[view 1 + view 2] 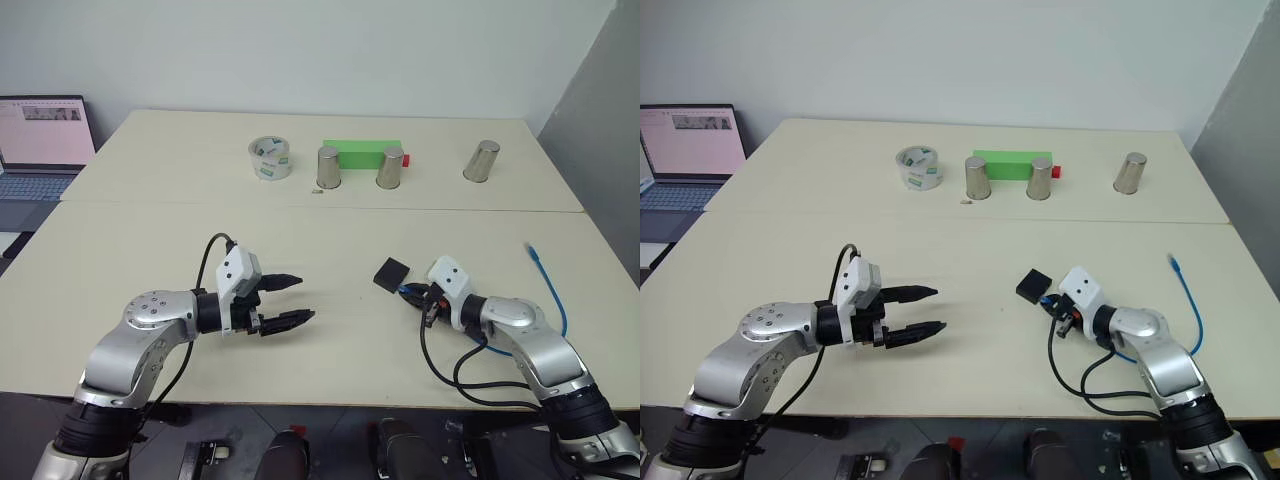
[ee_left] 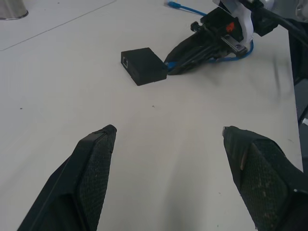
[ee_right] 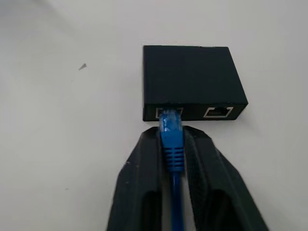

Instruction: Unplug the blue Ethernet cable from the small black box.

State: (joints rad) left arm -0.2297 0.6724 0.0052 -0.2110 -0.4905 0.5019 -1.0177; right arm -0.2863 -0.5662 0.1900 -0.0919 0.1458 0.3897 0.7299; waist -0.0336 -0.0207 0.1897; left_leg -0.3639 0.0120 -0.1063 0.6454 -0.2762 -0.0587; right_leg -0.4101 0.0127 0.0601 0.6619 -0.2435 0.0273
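The small black box (image 3: 190, 77) lies flat on the white table (image 1: 330, 350), right of centre. The blue Ethernet cable (image 3: 172, 139) has its plug seated in the box's left port. My right gripper (image 3: 172, 132) is shut on that plug, one black finger on each side, just behind the box. The cord runs back under the right arm, and its free end (image 1: 532, 248) lies farther right on the table. My left gripper (image 1: 295, 300) hovers open and empty over the table, well to the left of the box (image 1: 391, 272), pointing toward it.
Along the far side stand a tape roll (image 1: 270, 158), three metal cups (image 1: 328, 168), (image 1: 389, 168), (image 1: 481, 160) and a green block (image 1: 362, 153). A laptop (image 1: 40, 140) sits off the left edge. A black arm cable (image 1: 470, 375) loops near the front right edge.
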